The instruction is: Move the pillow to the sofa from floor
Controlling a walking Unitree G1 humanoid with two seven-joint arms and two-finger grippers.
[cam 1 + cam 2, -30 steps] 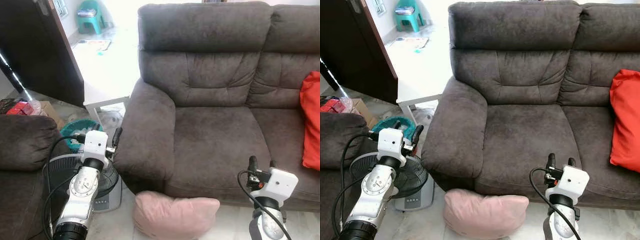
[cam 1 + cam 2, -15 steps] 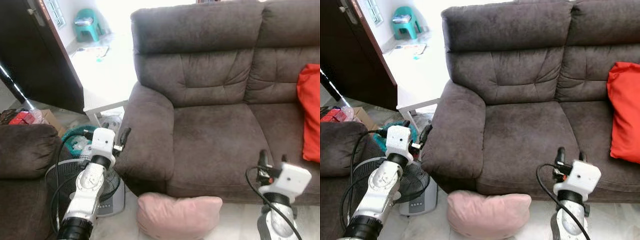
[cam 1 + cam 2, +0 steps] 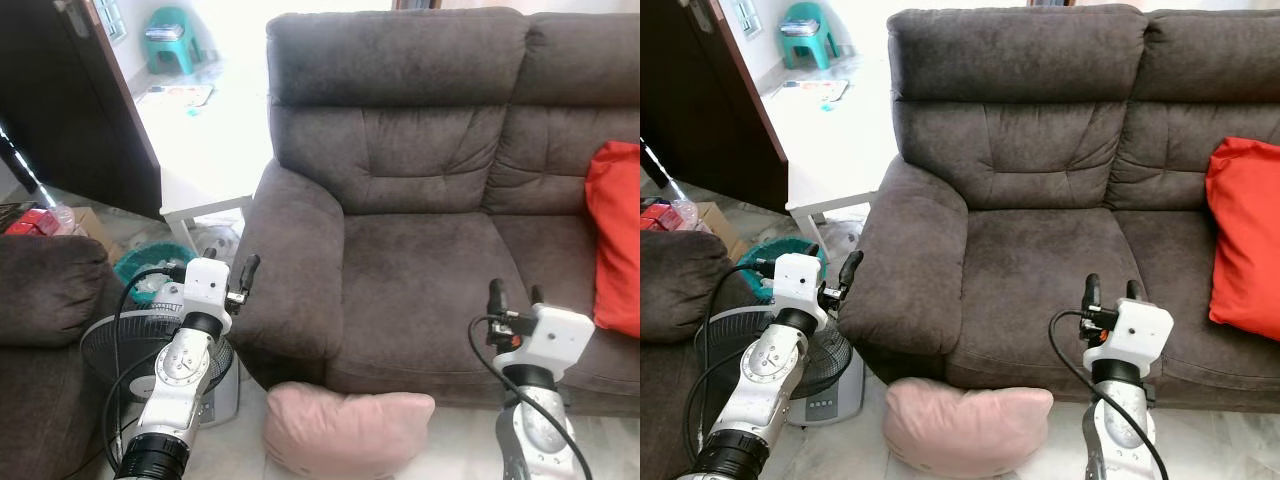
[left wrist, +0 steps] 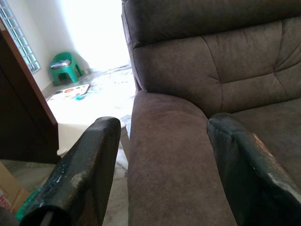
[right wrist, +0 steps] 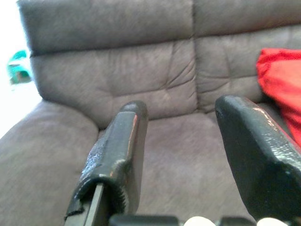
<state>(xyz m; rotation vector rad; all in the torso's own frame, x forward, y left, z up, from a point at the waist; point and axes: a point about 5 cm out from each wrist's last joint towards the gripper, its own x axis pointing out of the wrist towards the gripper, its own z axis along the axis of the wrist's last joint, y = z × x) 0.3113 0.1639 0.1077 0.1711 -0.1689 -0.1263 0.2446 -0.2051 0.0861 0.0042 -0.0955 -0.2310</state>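
Approach step. Pink pillow (image 3: 347,430) on floor, touching sofa (image 3: 430,270) front, near centre. Left tool (image 3: 232,274) wide, empty, beside armrest; right tool (image 3: 511,295) wide, empty, over seat edge. Next: both tools must lower to the pillow. Versus 0.5 s ago: view shifted, arms roughly unchanged.

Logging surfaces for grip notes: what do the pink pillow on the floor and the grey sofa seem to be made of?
The pink pillow on the floor looks like soft matte fabric, stuffed; it sags and creases. The dark grey two-seat sofa looks like suede-like microfibre upholstery: a matte, mottled nap with stitched seams. Exact fibres cannot be told.
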